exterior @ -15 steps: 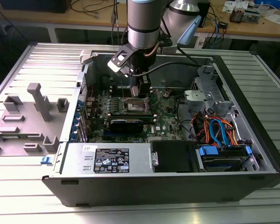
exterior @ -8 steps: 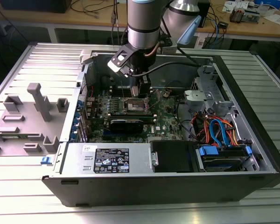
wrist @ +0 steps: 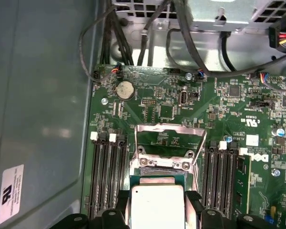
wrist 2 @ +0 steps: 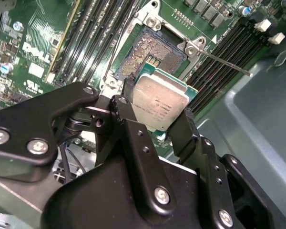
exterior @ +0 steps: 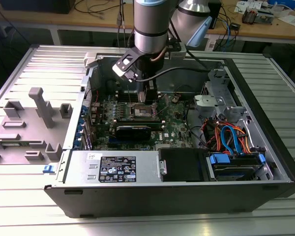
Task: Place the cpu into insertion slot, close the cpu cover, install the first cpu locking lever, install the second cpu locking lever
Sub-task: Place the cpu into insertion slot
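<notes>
In both wrist views my gripper (wrist 2: 158,109) (wrist: 158,204) is shut on the cpu (wrist 2: 161,98) (wrist: 157,206), a small square chip with a dull silver top, one black finger (wrist 2: 127,98) on each side. The chip hangs just above and partly over the insertion slot (wrist 2: 150,50) (wrist: 157,171), whose tan-gold contact field lies bare. The cpu cover (wrist: 169,127), a thin silvery frame, stands flipped open at the slot's far side. A thin metal locking lever (wrist 2: 225,63) sticks out beside the slot. In the exterior view the gripper (exterior: 148,98) reaches down over the slot (exterior: 145,111) on the green motherboard (exterior: 174,129).
Long black memory slots (wrist: 107,176) (wrist: 221,179) flank the socket on both sides. A long black card (exterior: 132,131) lies in front of it. The case walls (exterior: 152,184) ring the board; a drive cage with blue and orange cables (exterior: 231,140) is at the exterior view's right, and a grey fixture (exterior: 39,105) at its left.
</notes>
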Controlling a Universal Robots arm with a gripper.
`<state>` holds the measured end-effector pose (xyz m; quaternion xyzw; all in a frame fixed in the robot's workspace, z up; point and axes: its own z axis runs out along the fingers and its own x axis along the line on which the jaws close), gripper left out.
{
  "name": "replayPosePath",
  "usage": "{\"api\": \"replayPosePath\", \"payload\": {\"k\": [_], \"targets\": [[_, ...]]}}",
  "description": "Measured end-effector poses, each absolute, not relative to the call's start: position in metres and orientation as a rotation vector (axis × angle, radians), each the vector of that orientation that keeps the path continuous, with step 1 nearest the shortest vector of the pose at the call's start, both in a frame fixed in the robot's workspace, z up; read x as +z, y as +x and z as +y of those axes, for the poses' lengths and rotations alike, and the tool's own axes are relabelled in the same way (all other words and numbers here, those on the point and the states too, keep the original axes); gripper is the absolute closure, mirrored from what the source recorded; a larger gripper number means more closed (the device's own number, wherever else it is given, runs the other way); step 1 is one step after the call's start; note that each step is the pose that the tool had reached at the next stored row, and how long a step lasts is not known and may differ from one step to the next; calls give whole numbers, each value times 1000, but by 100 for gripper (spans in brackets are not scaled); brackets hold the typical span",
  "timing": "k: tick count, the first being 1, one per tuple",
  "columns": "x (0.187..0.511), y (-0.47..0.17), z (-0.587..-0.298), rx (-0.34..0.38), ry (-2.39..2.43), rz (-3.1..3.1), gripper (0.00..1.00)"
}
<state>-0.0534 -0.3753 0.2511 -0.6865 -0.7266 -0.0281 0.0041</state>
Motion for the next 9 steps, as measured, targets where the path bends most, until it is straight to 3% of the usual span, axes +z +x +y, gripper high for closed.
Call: {"api": "replayPosePath", "payload": {"k": [9], "targets": [[236, -57, -375, -88, -2186, -2245, 46]]}}
